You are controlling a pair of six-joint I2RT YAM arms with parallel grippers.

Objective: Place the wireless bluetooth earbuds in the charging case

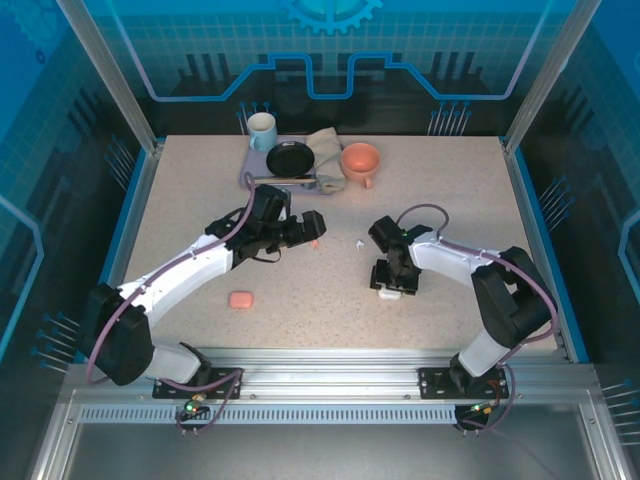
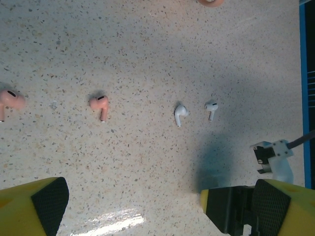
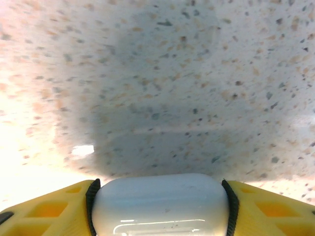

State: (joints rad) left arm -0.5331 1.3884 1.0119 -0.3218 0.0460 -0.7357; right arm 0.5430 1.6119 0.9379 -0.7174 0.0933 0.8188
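So the right gripper is squeezing the glossy white rounded plastic charging case between its pads, with the case sitting on the speckled stone-look tabletop. I'm thinking it should be moving the case toward the middle, having just gripped it. The left gripper is hanging with its jaws spread wide above the buds.

Counting:
- **Earbuds:** two salmon-pink plastic earbuds and two white plastic earbuds. All four are lying loose in a row, apart from the white case.
- **Cases:** two, the white one plus a salmon-pink rounded plastic case by the left arm.
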